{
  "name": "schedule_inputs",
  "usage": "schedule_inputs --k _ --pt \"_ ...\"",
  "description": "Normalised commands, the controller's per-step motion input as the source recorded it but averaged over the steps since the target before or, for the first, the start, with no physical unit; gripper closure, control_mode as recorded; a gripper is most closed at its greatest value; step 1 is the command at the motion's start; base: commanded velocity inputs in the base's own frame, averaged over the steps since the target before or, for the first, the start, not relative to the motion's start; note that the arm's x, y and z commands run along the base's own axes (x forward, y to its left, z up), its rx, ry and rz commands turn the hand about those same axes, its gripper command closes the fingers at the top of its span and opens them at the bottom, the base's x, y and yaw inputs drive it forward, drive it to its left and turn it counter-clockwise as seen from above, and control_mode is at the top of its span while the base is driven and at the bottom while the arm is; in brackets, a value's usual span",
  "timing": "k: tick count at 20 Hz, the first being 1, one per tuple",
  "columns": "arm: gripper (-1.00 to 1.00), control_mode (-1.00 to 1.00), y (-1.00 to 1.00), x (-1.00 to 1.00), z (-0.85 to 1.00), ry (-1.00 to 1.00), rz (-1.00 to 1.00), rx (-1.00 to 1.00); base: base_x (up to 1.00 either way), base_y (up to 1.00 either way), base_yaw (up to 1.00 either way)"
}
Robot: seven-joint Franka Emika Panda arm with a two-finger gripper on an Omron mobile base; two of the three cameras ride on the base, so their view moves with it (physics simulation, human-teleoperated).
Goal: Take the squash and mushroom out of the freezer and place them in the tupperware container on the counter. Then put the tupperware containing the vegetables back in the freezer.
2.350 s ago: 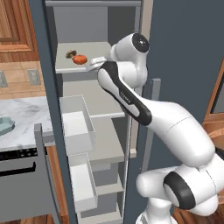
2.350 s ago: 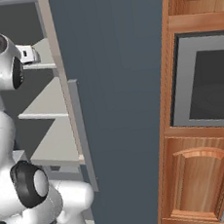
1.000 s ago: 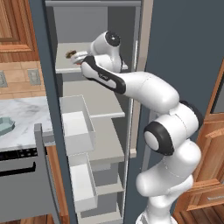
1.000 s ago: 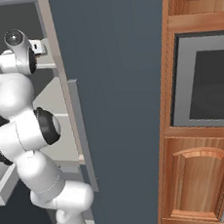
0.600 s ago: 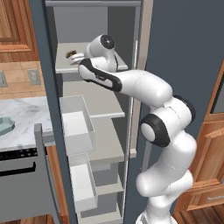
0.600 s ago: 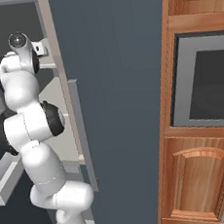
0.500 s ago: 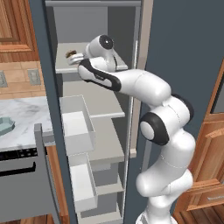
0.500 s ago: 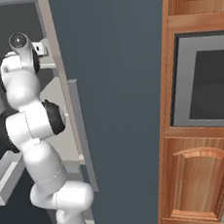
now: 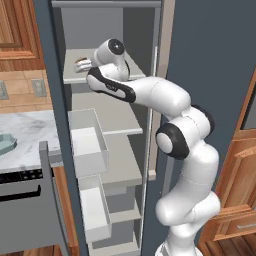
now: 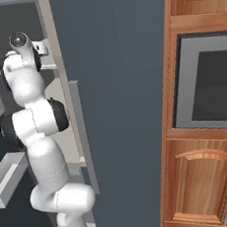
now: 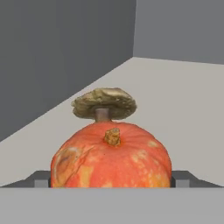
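In the hand view the orange-red squash (image 11: 111, 155) sits on the light grey freezer shelf (image 11: 188, 100), very close to the camera. The brown mushroom (image 11: 104, 103) stands upright just behind it. My gripper (image 11: 111, 180) is open, with one dark fingertip (image 11: 38, 179) on each side of the squash, close to its flanks. In the left base view the arm reaches into the top shelf of the freezer (image 9: 112, 112), and the gripper (image 9: 83, 64) covers the vegetables. The pale teal tupperware container (image 9: 6, 143) lies on the marble counter (image 9: 30, 131) at the left.
White door bins (image 9: 87, 142) hang on the open freezer door between counter and shelves. A grey appliance front (image 9: 30, 210) stands below the counter. The freezer's dark side panel (image 10: 120, 110) and a wooden cabinet with a built-in oven (image 10: 207, 86) stand to the right.
The hand has crept a little further left onto the top shelf and now hides the squash in the left base view. The jaws have narrowed very slightly.
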Motion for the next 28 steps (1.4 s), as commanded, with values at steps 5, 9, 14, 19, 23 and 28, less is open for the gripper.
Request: schedule_inputs --k 5,9,14,19,23,28 --pt "1.00 -1.00 -0.20 -0.25 0.00 -0.07 -0.05 0.00 0.00 0.00 0.00" --pt "1.00 -1.00 -0.58 -0.82 0.00 -0.17 -0.08 0.00 0.00 0.00 0.00" --pt "1.00 -1.00 -0.49 -1.00 0.00 -0.29 -0.03 0.02 0.00 0.00 0.00" --pt "1.00 -1.00 -0.39 -1.00 0.21 -0.25 0.00 0.10 0.00 0.00 0.00" --pt "1.00 -1.00 -0.23 -1.00 0.55 -0.09 0.00 0.18 0.00 0.00 0.00" --pt "1.00 -1.00 -0.24 -1.00 0.74 -0.02 0.00 0.18 0.00 0.00 0.00"
